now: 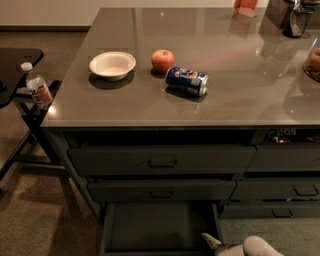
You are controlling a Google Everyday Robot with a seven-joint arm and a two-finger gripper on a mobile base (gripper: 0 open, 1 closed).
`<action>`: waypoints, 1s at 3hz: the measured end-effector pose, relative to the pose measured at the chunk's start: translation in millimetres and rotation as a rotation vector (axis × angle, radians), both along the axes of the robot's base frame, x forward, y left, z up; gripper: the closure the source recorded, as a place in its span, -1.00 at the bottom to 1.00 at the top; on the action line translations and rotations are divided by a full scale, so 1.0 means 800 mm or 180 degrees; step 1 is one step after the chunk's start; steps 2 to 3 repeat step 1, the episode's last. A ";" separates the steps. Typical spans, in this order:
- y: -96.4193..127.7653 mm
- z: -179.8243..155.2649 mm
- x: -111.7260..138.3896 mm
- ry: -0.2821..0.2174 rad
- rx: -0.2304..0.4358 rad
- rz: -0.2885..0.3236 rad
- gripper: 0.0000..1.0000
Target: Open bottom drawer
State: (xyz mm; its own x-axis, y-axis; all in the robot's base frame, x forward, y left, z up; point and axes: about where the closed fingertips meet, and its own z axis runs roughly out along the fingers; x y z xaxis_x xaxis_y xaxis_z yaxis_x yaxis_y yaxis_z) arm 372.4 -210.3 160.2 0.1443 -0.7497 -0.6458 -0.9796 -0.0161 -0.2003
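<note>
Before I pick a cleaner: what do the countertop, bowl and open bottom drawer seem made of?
Glossy grey countertop: polished stone or laminate, mirror-like reflections. Round white bowl: matte, ceramic or paper, unclear. Dark grey bottom drawer: probably painted metal, dull even sheen. The gripper sits by its front right corner.

— What sits on the grey counter (150, 107)?
— Near the left edge, a white bowl (112, 64), upright. To its right is a red apple (163, 60), apart from the bowl. A blue can (186, 81) lies on its side close to the apple, nearer the front edge.
— And farther back?
— An orange-red object (245, 6) at the far edge, a dark container (295, 17) by the far right corner, and a glass bowl (312, 62) at the right edge.
— The gripper (212, 241)?
— Well below the front edge, right of centre, near the floor.
</note>
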 end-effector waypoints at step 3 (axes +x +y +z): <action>0.000 0.000 0.000 0.0000 0.0000 0.0000 -1.00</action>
